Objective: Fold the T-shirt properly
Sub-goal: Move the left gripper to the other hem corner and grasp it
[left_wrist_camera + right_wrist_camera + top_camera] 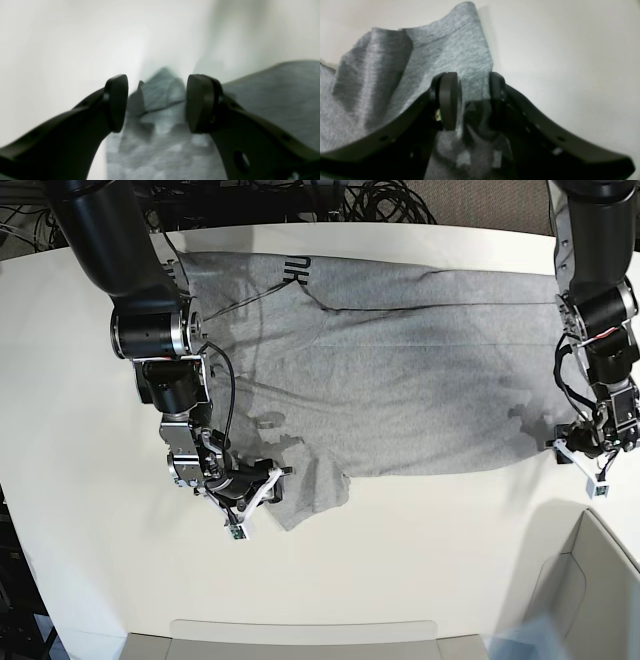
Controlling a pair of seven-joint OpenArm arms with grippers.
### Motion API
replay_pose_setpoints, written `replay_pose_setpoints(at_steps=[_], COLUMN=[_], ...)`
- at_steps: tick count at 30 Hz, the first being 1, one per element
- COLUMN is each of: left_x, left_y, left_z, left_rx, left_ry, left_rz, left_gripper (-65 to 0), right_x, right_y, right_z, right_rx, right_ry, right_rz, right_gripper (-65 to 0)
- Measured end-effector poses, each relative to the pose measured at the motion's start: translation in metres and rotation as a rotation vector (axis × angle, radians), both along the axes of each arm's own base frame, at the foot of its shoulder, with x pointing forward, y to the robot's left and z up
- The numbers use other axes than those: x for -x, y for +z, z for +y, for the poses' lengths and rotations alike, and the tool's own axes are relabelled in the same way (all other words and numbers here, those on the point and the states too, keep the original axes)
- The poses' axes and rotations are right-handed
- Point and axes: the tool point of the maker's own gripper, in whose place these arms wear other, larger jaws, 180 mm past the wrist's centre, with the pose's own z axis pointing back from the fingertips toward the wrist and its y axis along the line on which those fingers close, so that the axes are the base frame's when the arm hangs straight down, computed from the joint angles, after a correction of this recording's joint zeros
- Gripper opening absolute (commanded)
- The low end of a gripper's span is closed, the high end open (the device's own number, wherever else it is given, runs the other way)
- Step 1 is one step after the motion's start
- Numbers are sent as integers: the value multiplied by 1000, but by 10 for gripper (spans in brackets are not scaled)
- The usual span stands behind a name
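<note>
**Both grippers set at the near edge of a spread T-shirt**

A grey T-shirt point(400, 380) is seen spread across a white worktop point(80, 480), black lettering showing at its far edge. A sleeve flap juts toward the camera at the near left of the base view.

The right gripper point(262, 485) is lowered at that flap. In its wrist view, cloth is bunched between the jaws, which stand narrowly apart; whether the cloth is truly pinched cannot be told. The left gripper point(156, 103) is placed at the opposite near corner, jaws clearly apart, with a cloth corner lying below them but not clamped.

To do this step well, both corners would probably need to be gripped firmly through the full thickness of cloth before any lift, and then raised evenly so the fold line stays straight. A shallow pinch is judged likely to slip.

Both arms are reached down from the far side, forearms steep and wrists bent so the jaws point low across the worktop
</note>
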Motion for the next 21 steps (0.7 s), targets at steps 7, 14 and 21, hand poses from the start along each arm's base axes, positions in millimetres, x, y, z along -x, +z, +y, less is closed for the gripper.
replay_pose_setpoints(at_steps=[7,14,21], left_x=[4,8,-2], left_y=[-9,-15,-29], left_z=[-7,-7,-31], left_rx=[-9,-11,-3], left_ry=[-34,-38,-85], left_rz=[14,-11,-36], left_gripper=[-280,-287,-506], right_x=[0,0,0], right_y=[1,1,0], right_z=[-1,-1,-1], right_rx=[10,10,13], right_ry=[5,5,6], right_rz=[16,16,17], right_gripper=[-438,-439,-561])
